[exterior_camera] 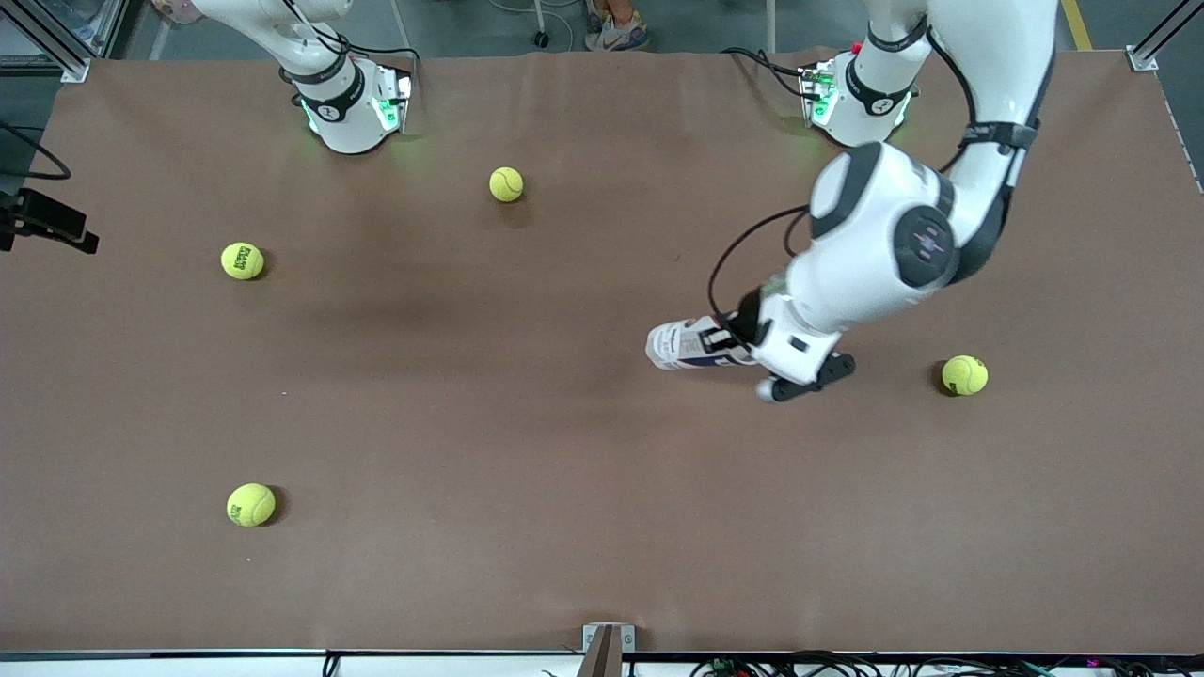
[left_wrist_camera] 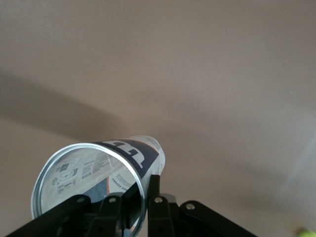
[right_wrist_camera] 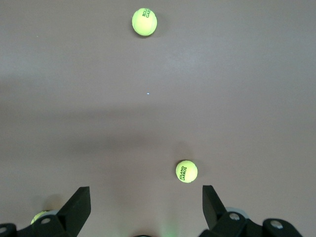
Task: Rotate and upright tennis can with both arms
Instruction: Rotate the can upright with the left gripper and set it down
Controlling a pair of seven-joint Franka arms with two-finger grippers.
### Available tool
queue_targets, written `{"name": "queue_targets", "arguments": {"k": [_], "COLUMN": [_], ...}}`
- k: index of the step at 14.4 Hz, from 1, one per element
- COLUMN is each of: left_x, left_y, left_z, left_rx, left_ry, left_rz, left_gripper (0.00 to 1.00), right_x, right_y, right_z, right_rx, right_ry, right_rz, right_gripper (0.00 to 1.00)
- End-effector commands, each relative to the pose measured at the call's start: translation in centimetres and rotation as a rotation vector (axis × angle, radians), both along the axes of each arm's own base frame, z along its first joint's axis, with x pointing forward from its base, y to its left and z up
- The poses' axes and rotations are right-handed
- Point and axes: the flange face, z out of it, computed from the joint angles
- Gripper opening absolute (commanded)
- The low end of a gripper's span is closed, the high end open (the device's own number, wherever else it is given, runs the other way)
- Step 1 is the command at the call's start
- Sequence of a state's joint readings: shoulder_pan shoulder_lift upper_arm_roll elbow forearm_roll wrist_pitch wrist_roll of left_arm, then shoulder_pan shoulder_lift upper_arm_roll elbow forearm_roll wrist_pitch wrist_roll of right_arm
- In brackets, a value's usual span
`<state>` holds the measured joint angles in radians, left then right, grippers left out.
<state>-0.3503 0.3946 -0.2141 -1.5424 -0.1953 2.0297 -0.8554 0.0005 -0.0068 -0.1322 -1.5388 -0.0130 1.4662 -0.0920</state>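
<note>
Overhead, from the front view, the left arm (exterior_camera: pixel 903 235) reaches down over the brown desk (exterior_camera: pixel 527 451), and its left gripper (exterior_camera: pixel 729 340) is clamped on the tennis can (exterior_camera: pixel 682 343), which is held in the air on its side toward the left arm's end of the desk; only the can's free end shows, the rest being hidden under the wrist. Four tennis balls lie well apart on the desk: one (exterior_camera: pixel 964 374) near the can toward the left arm's end, one (exterior_camera: pixel 506 184) close to the bases, and two (exterior_camera: pixel 242 260) (exterior_camera: pixel 250 504) toward the right arm's end. Of the right arm (exterior_camera: pixel 329 85) only the base, lower links and gripper show, the rest cut off at the edge. Next, the left wrist view looks into the can's open metal-rimmed mouth (left_wrist_camera: pixel 89 187), with the black fingers (left_wrist_camera: pixel 155 190) closed on its wall and the printed label running away from the camera; the lower part of the can is cut off. Lastly, the right wrist view shows the right gripper (right_wrist_camera: pixel 143 207) waiting high over the desk, its fingers (right_wrist_camera: pixel 79 205) spread wide and empty, with two balls in full (right_wrist_camera: pixel 144 21) (right_wrist_camera: pixel 186 171) and a third (right_wrist_camera: pixel 42 215) half hidden by one finger.
</note>
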Motion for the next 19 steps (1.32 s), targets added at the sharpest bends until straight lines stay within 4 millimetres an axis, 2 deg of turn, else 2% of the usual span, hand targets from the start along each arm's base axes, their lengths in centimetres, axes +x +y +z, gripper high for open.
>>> {"name": "queue_targets", "arguments": {"k": [1, 4, 7, 8, 10, 13, 14, 17, 18, 19], "left_x": [-2.1, -4.8, -7.6, -8.4, -8.8, -8.9, -8.7, -8.5, -8.6, -8.3], "left_y": [-5.9, -11.9, -15.6, -16.5, -16.9, -17.2, -17.1, -16.8, -16.9, -16.6], "left_z": [0.0, -2.1, -6.0, -6.8, -8.5, -9.3, -9.3, -8.5, -8.3, -7.6], "left_rx": [0.135, 0.267, 0.386, 0.407, 0.439, 0.439, 0.438, 0.428, 0.425, 0.419], "left_ry": [-0.046, -0.076, -0.094, -0.1, -0.103, -0.1, -0.1, -0.106, -0.105, -0.112], "left_rz": [0.017, -0.018, -0.077, -0.086, -0.09, -0.093, -0.091, -0.087, -0.086, -0.079], "left_gripper": [0.0, 0.0, 0.0, 0.0, 0.0, 0.02, 0.09, 0.41, 0.48, 0.72], "right_x": [-2.4, -3.0, -2.9, -2.9, -2.9, -2.9, -2.9, -2.9, -2.9, -2.9], "right_y": [0.4, 0.8, 2.4, 2.2, 1.8, 1.5, 1.6, 1.5, 1.6, 1.7], "right_z": [0.3, 1.2, 1.3, 1.3, 1.5, 1.4, 1.5, 1.5, 1.5, 1.5], "right_rx": [0.008, 0.007, 0.001, 0.002, 0.003, 0.005, 0.005, 0.01, 0.011, 0.011], "right_ry": [-0.019, -0.034, -0.029, -0.03, -0.037, -0.036, -0.037, -0.039, -0.039, -0.039], "right_rz": [-0.005, -0.022, -0.047, -0.041, -0.012, -0.01, -0.009, -0.01, -0.008, -0.008], "right_gripper": [1.0, 1.0, 1.0, 1.0, 1.0, 1.0, 1.0, 1.0, 1.0, 1.0]}}
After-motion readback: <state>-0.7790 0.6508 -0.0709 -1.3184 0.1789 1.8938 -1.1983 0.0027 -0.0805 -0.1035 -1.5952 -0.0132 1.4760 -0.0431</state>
